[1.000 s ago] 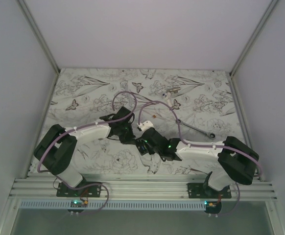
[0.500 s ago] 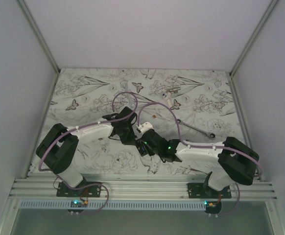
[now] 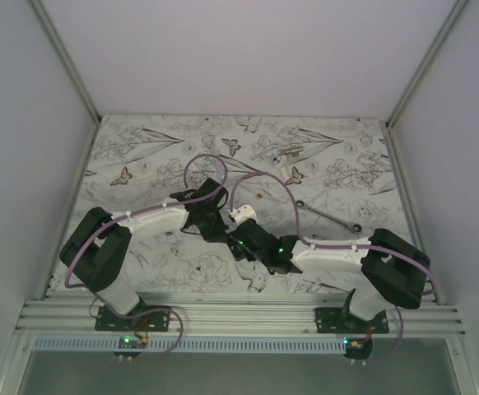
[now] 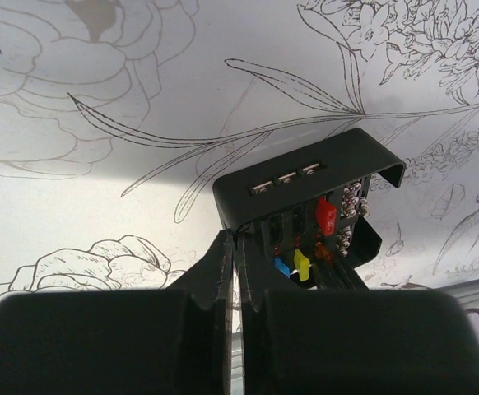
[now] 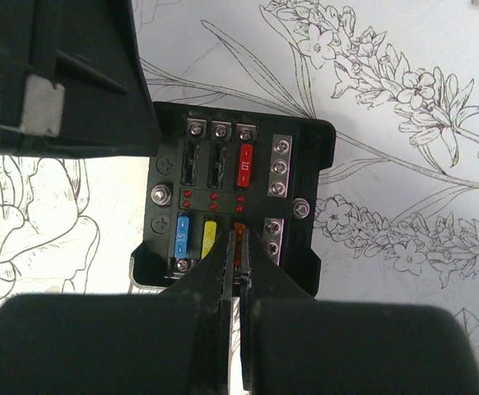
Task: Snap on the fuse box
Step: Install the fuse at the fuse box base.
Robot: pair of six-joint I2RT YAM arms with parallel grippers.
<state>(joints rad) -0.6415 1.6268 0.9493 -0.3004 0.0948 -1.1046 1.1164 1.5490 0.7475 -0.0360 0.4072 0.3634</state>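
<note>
The black fuse box (image 5: 304,169) lies on the flowered table, face up in the right wrist view, with a red fuse (image 5: 245,166) in its upper row and blue and yellow fuses (image 5: 209,237) below. My right gripper (image 5: 240,240) is shut on a small orange fuse (image 5: 240,231) standing in the lower row beside the yellow one. My left gripper (image 4: 234,241) is shut on the box's thin corner edge; the fuse box (image 4: 305,156) shows from the side there. In the top view both grippers (image 3: 230,239) meet over the box and hide it.
A silver wrench (image 3: 332,216) lies right of the arms' cables. Small white parts (image 3: 287,153) sit at the back of the table. White walls close in the left, right and rear. The left gripper's black body (image 5: 58,74) fills the right wrist view's upper left.
The right arm has drawn slightly left and in toward the left gripper. Both grips stay as they were.
</note>
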